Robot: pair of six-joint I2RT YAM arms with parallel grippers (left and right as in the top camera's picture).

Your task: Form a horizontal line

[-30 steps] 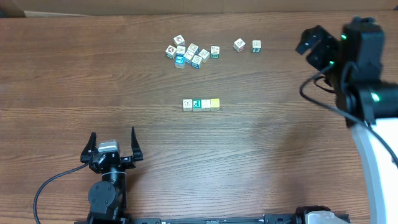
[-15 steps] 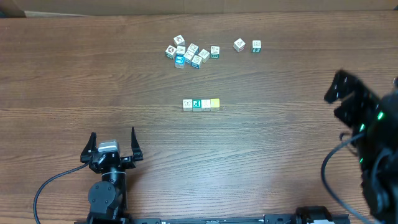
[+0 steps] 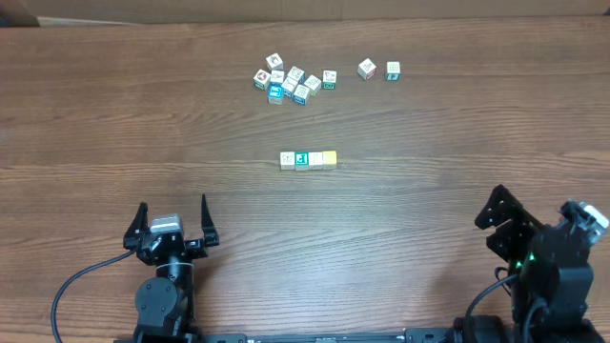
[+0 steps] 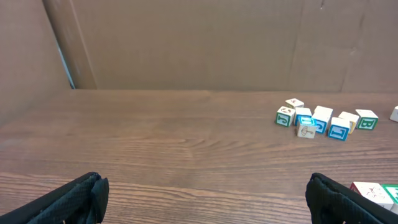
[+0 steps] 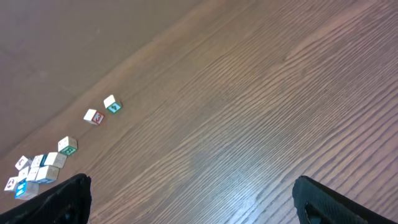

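The horizontal line is a short straight row of four tiny cubes, white, teal-green, white and yellow, at the middle of the wooden table. Its left end shows at the right edge of the left wrist view. My left gripper rests near the front left edge, open and empty, well short of the row. In its own view the left gripper has only bare wood between its fingers. My right gripper sits at the front right corner, open. The right gripper holds nothing.
An irregular cluster of similar tiny cubes lies at the back centre, also seen as the cluster and the cluster. Two loose cubes sit to its right. A brown wall stands behind the table.
The right arm has swung from the far right back of the table down to the front right corner, still open. The left arm and all cubes stay put.
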